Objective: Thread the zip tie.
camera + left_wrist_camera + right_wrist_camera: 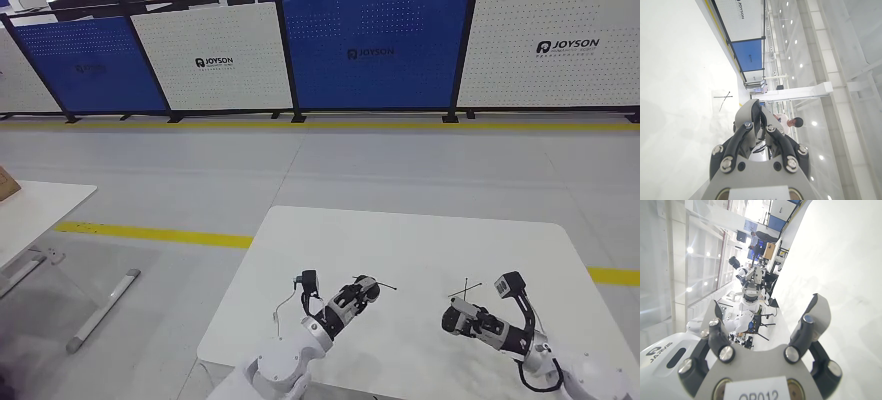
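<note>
White table [420,250], blue and white partition panels [375,50], yellow floor line [150,235].

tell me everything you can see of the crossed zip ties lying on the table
The zip ties are two thin strips that look like dark plastic, each with a small blocky head at one end. One tail looks paler toward its tip. They lie flat on the white table, one across the other in an X, near the right arm's end in the top view. Neither forms a loop, so they appear unthreaded. Only the table and each other seem to touch them.
</note>
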Robot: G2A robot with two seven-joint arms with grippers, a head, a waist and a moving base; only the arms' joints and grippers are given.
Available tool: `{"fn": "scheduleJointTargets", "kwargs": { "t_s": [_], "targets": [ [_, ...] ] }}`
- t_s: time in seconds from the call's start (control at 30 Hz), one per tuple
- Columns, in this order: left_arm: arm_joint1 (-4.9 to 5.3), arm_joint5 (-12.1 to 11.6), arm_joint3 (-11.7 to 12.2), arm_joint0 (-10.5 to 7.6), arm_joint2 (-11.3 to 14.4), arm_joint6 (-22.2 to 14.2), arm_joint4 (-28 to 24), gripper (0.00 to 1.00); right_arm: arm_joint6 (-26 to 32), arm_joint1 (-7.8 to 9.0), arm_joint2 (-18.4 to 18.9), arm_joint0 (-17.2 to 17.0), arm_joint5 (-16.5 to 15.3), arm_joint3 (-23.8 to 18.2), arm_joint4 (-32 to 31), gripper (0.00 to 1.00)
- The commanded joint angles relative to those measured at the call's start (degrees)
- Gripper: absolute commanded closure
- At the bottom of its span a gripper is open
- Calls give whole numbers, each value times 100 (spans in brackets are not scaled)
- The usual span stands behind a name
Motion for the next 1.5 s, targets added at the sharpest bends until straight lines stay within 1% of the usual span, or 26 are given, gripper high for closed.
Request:
{"fn": "scheduleJointTargets", "kwargs": {
  "t_s": [0.0,0.1,0.17,0.27,0.3,0.33,0.4,0.43,0.5,0.53,0.6,0.67,0.77,0.83,0.93,1.0,1.07,1.13,1.2,1.27,1.33,1.43,1.47],
  "targets": [
    [0,0,0,0,0,0,0,100,0,0,0,0,0,0,0,0],
    [-7,20,46,-25,20,4,-8,100,0,0,0,0,0,0,0,0],
    [-9,-79,-30,-34,3,18,16,100,0,0,0,0,0,0,0,0],
    [14,-433,-426,116,-159,59,61,100,0,0,0,0,0,0,0,0],
    [25,-534,-561,189,-225,61,64,100,0,0,0,0,0,0,0,0],
    [40,-638,-752,283,-326,60,48,100,0,0,0,0,0,0,0,0],
    [60,-792,-1044,427,-466,36,-10,100,0,0,0,0,0,0,0,0],
    [72,-916,-1224,520,-541,7,-45,100,0,0,0,0,0,0,0,0],
    [85,-1095,-1460,664,-627,-62,-130,100,0,0,0,0,0,0,0,0],
    [93,-1230,-1612,755,-682,-106,-183,100,0,0,0,0,0,0,0,0],
    [106,-1381,-1803,887,-746,-195,-216,100,0,0,0,0,0,0,0,0],
    [119,-1452,-1946,1002,-806,-264,-206,100,0,0,0,0,0,0,0,0],
    [124,-1432,-2037,1065,-824,-300,-184,100,0,0,0,0,0,0,0,0],
    [122,-1377,-2024,1055,-786,-309,-117,100,0,0,0,0,0,0,0,0],
    [118,-1130,-1907,986,-712,-288,93,100,0,0,0,0,0,0,0,0],
    [106,-929,-1744,909,-637,-218,154,100,0,0,0,0,0,0,0,0],
    [93,-809,-1600,821,-573,-176,152,100,0,0,0,0,0,0,0,0],
    [78,-698,-1383,728,-493,-140,175,100,0,0,0,0,0,0,0,0],
    [64,-620,-1172,651,-411,-116,222,100,0,0,0,0,0,0,0,0],
    [46,-567,-913,570,-323,-38,309,100,0,0,0,0,0,0,0,0],
    [27,-564,-638,503,-242,60,386,100,0,0,0,0,0,0,0,0],
    [6,-584,-317,433,-170,110,376,100,0,0,0,0,0,0,0,0],
    [4,-598,-236,412,-160,133,448,100,0,0,0,0,0,0,0,0]
  ]
}}
